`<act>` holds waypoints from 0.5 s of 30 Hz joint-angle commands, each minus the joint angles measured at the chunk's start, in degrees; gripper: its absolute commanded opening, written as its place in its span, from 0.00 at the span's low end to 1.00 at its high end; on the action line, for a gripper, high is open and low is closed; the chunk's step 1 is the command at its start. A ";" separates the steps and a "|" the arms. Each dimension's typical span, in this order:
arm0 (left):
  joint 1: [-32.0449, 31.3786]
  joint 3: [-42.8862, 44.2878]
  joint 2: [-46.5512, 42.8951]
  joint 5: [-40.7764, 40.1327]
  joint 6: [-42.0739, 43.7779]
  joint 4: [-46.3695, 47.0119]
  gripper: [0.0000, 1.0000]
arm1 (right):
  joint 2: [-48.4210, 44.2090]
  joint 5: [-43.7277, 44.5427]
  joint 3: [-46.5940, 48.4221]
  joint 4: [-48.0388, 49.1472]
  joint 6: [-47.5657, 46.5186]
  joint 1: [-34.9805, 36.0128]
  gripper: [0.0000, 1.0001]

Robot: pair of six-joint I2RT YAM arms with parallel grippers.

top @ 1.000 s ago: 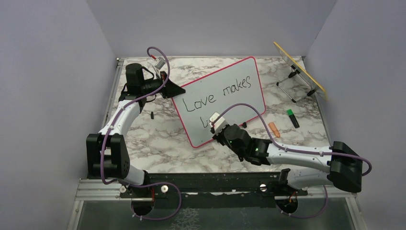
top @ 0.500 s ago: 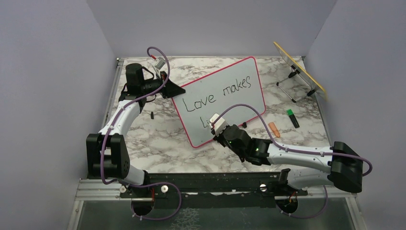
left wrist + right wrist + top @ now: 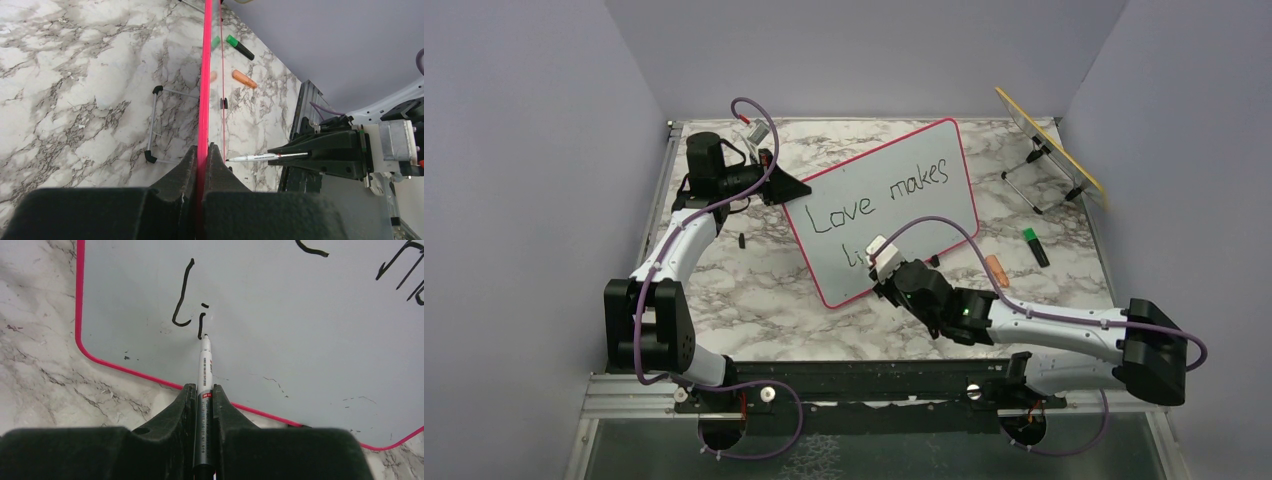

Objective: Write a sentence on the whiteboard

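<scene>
Whiteboard [image 3: 894, 215]: pink-framed, propped up at a slant on the marble table [image 3: 754, 290], toward the back centre; its left edge is at the left claw and its lower left corner is nearest the right arm.
Left gripper [image 3: 202, 147]: fingers pressed together on the board's pink rim, bracing it; no shift over the last second.
Right gripper [image 3: 202, 390]: clamped on a slim black-tipped marker [image 3: 204, 365], barrel lying between the fingers and pointing up the board.
Marker tip: at the foot of the "i" stroke, touching the surface or a hair off it; the wrist view does not settle which.
Sentence [image 3: 867, 206]: "Love makes" runs along the top line; the second line has only "li" [image 3: 189, 300], low on the left near the rim.
Just changed: the right forearm and wrist have slid slightly toward the right and nearer the bases, and more of the "li" shows from above; board and left arm unchanged.
Meaning for task: by my reading the "i" is finished and the hand is moving on to the next letter; the second line is barely begun.
Risk: lower rim lies close below the line, so room for descending strokes is tight.
Bystanders: green highlighter [image 3: 1035, 246] and orange cap [image 3: 996, 270] right of the board; yellow-edged panel on wire stand [image 3: 1049, 145] at back right.
</scene>
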 commanded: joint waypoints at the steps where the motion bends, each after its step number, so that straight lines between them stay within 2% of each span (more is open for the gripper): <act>1: -0.12 -1.03 2.08 -5.71 3.88 -4.75 0.00 | -2.93 1.75 1.30 2.43 0.46 -1.09 0.01; 15: -0.18 -1.03 2.13 -5.71 3.87 -4.75 0.00 | -1.91 2.29 1.08 7.56 1.79 -3.22 0.01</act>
